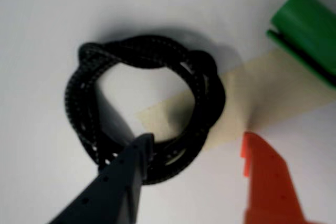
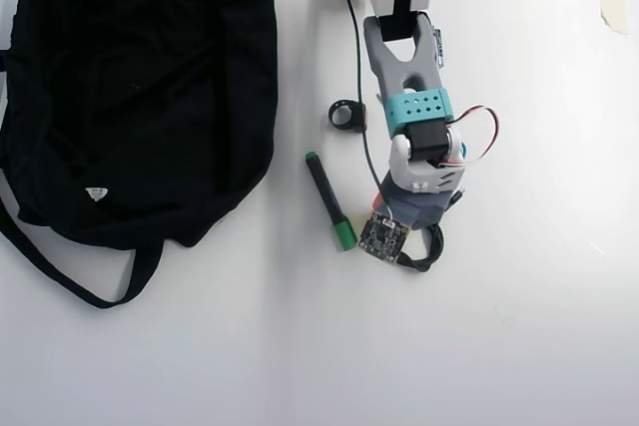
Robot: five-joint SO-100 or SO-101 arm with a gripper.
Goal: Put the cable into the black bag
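Note:
The cable [image 1: 205, 85], a thin black cord wound in a small round coil, lies on the white table in the wrist view. My gripper [image 1: 196, 139] is open just above it. The dark finger [image 1: 123, 174] overlaps the coil's lower rim. The orange finger [image 1: 270, 179] stands outside the coil to the right, so the coil's lower right strand lies between them. In the overhead view only a loop of the cable [image 2: 431, 248] peeks out from under the wrist [image 2: 419, 172]. The black bag [image 2: 140, 87] lies far left, apart from the arm.
A black marker with a green cap [image 2: 329, 202] lies just left of the gripper; its cap [image 1: 310, 30] shows top right in the wrist view. A beige tape strip [image 1: 273, 87] runs under the coil. A small black ring [image 2: 344, 114] sits by the arm.

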